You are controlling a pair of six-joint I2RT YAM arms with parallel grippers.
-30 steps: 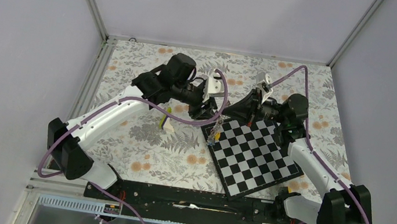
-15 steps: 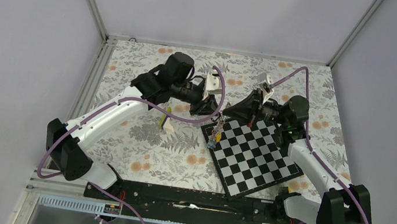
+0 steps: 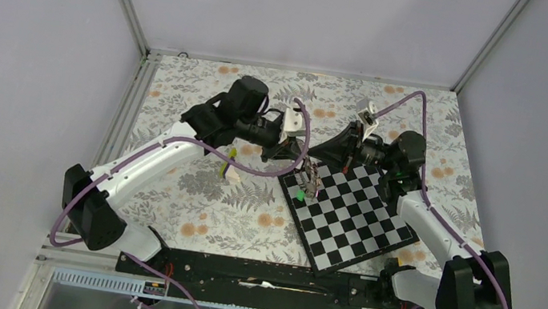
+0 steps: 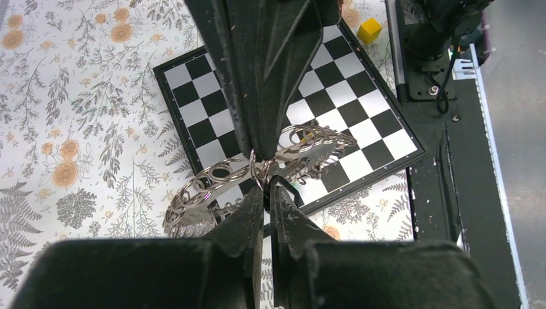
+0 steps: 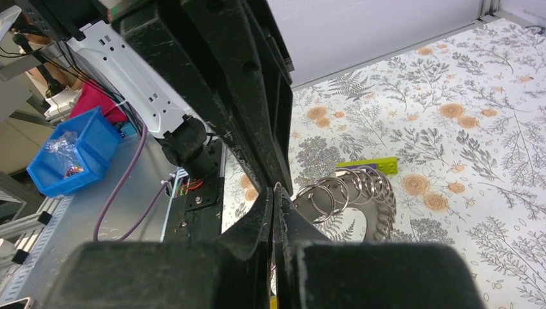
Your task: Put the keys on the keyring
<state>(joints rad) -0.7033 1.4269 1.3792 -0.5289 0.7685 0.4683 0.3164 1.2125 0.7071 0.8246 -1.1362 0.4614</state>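
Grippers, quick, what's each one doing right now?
Left gripper: closed, pinching the keyring.
Right gripper: closed, also holding the keyring.

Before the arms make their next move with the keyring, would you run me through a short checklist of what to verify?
1. Is the left gripper shut on the keyring: ok.
2. Is the right gripper shut on the keyring: ok.
3. Does the keyring hang clear of the chessboard: ok.
4. Are all four keys on the keyring: cannot tell; only the green key shows clearly.
5. Is the yellow block well away from both grippers: ok.
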